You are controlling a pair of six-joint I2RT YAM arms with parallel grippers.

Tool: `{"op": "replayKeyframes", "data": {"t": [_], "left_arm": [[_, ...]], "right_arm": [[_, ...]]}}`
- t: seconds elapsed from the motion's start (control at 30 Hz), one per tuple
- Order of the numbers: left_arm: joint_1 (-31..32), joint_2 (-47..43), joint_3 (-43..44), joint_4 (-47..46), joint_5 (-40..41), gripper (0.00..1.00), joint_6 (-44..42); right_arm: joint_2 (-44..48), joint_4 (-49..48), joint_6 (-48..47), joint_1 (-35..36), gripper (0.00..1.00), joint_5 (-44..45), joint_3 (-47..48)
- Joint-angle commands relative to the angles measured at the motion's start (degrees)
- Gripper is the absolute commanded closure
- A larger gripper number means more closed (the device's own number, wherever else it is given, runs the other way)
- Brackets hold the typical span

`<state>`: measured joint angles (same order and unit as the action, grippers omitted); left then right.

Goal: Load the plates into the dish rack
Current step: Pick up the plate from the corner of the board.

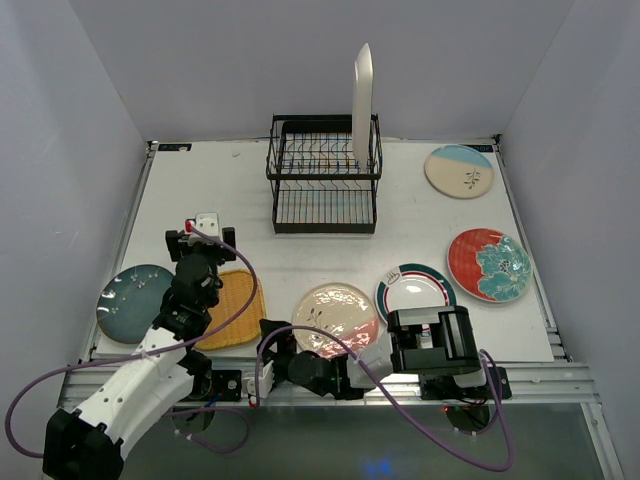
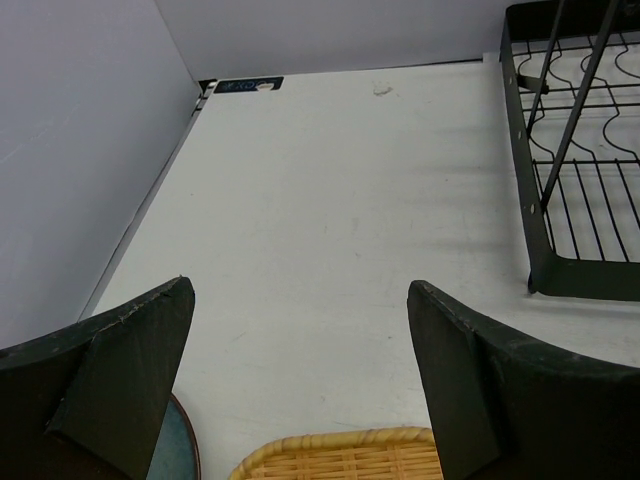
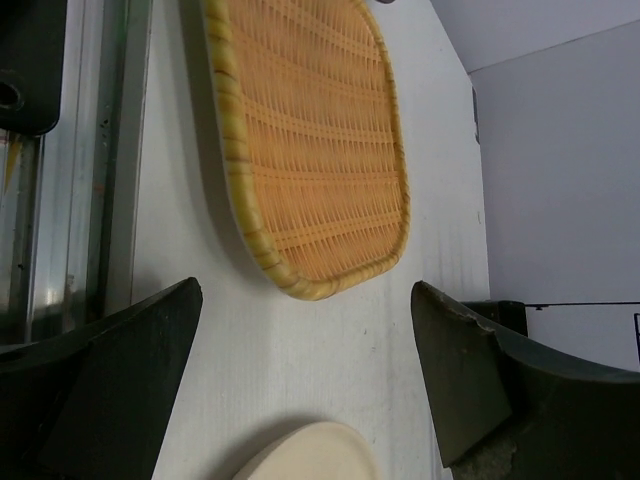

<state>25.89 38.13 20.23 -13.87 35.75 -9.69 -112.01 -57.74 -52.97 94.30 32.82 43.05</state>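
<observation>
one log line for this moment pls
loaded: white plate upright in dish rack | table: six others flat | left end effector: open, empty, by yellow woven plate | right end effector: open, empty

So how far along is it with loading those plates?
One done: the white plate stands upright in the dish rack. Nothing in hand: both pairs of jaws are open and empty. Six left on the table: dark teal plate, yellow woven plate, pink floral plate, teal-red rimmed plate, red-teal floral plate, cream-and-blue plate.
</observation>
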Motion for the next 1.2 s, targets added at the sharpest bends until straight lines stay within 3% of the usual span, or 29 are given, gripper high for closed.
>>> {"op": "replayKeyframes", "data": {"t": [0.0,0.3,0.53,0.9,1.07,1.1,1.13,1.17], "left_arm": [[-2.59,1.85,3.06,2.35,-2.69,0.02,2.39],[-8.22,2.83,5.35,6.48,-9.73,0.02,6.00],[-10.50,3.44,6.14,6.92,-9.64,0.02,6.70],[-12.44,3.00,6.67,8.16,-12.02,0.02,7.32],[-12.62,3.00,6.67,8.24,-12.28,0.02,7.32],[-12.62,3.00,6.67,8.24,-12.28,0.02,7.32],[-12.62,3.00,6.67,8.24,-12.37,0.02,7.32],[-12.71,3.09,6.67,8.33,-12.37,0.02,7.32]], "right_arm": [[-0.49,-0.45,-1.61,0.62,0.09,-0.30,1.60],[-6.90,1.66,-4.77,1.50,0.00,1.80,7.48],[-10.60,0.52,-6.88,1.06,0.20,1.81,10.92],[-14.73,-0.10,-7.85,-0.34,0.39,2.33,14.34],[-15.96,0.43,-7.85,-0.70,0.53,3.39,15.31],[-16.05,0.43,-7.85,-0.87,0.57,3.48,15.31],[-15.96,0.43,-7.76,-0.87,0.70,4.00,15.23],[-15.88,0.43,-7.76,-0.96,0.74,4.44,15.14]]}}
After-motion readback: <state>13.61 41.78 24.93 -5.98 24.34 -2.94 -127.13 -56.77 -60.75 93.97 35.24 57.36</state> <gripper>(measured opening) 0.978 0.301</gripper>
